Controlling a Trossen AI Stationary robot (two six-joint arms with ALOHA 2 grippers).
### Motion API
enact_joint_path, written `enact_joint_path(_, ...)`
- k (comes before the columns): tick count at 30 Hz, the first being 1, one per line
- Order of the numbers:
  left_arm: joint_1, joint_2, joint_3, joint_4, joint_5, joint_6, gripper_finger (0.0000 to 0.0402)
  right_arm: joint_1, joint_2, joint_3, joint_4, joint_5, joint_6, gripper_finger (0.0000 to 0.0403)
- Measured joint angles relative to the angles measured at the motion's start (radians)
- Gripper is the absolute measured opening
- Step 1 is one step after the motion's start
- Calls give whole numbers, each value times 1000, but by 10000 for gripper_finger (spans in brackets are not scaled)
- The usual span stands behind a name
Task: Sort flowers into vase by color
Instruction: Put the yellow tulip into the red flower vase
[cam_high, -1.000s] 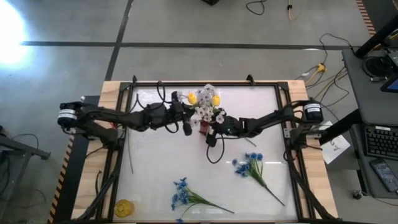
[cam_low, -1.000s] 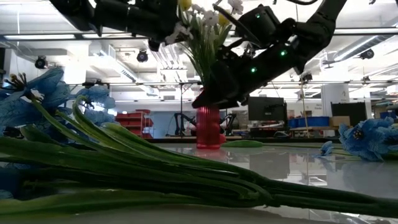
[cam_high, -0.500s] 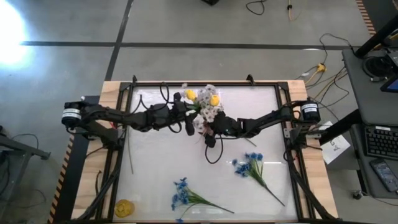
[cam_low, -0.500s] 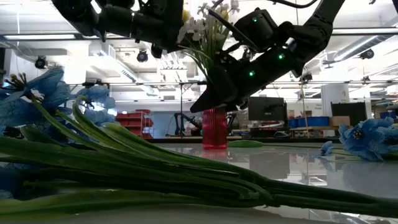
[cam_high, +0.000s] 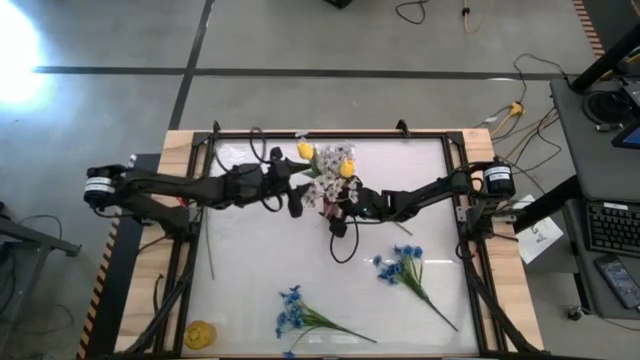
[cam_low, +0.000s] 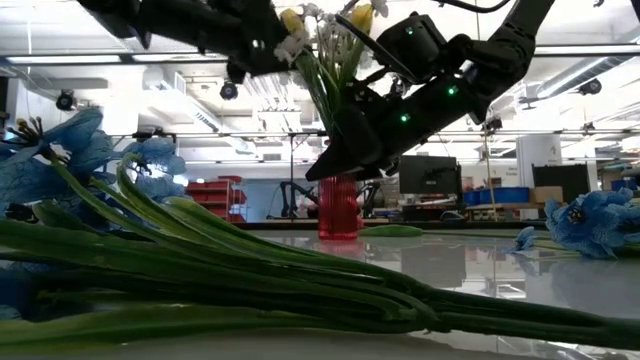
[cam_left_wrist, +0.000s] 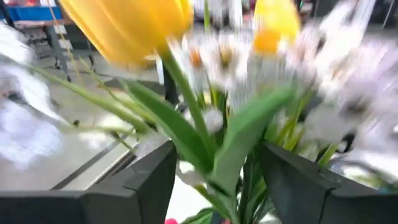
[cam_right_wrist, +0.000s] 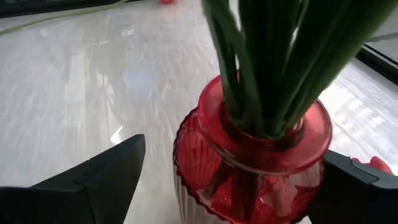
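Note:
A red ribbed glass vase (cam_low: 338, 210) (cam_right_wrist: 249, 180) stands on the white table at the far middle. It holds a bunch of yellow tulips (cam_high: 306, 151) and white blossom sprays (cam_high: 330, 185), their green stems (cam_right_wrist: 267, 68) down in its neck. My left gripper (cam_left_wrist: 214, 155) (cam_high: 297, 203) is open up at the bunch, with stems and leaves between its fingers. My right gripper (cam_right_wrist: 233, 149) (cam_low: 340, 160) is open, one finger on each side of the vase's neck. My left gripper comes level from the table's left, and a green leaf (cam_left_wrist: 186, 140) lies close to one finger; I cannot tell whether it touches. My right gripper comes from the table's right, slanting down; one finger (cam_right_wrist: 354, 186) stands right at the vase's shoulder (cam_right_wrist: 320, 146), and I cannot tell whether it touches.
Two blue flower sprays (cam_high: 400, 265) (cam_high: 298, 312) lie flat on the near half of the table; one fills the low view's foreground (cam_low: 250, 280). A yellow glass vase stands at the near left corner. A thin bare stem (cam_high: 210, 262) lies by the left edge.
The vase has shifted a little toward the table's right and come back toward the left. The flower heads above it have swayed and spread. My left arm has drawn back slightly toward the table's left.

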Motion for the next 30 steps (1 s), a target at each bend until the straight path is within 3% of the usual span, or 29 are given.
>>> enact_joint_path(9, 6, -81, 0, -45, 55, -31, 230, 0, -1, 0, 0, 0, 2, 361)
enact_joint_path(17, 42, -64, 0, 69, 49, -146, 205, 0, -1, 0, -2, 0, 2, 361)
enact_joint_path(23, 57, -26, 0, 107, 48, -230, 149, 0, -1, 0, -2, 0, 1, 361)
enact_joint_path(30, 57, -20, 1, 128, 48, -225, 37, 0, -1, 0, -4, 0, 3, 361)
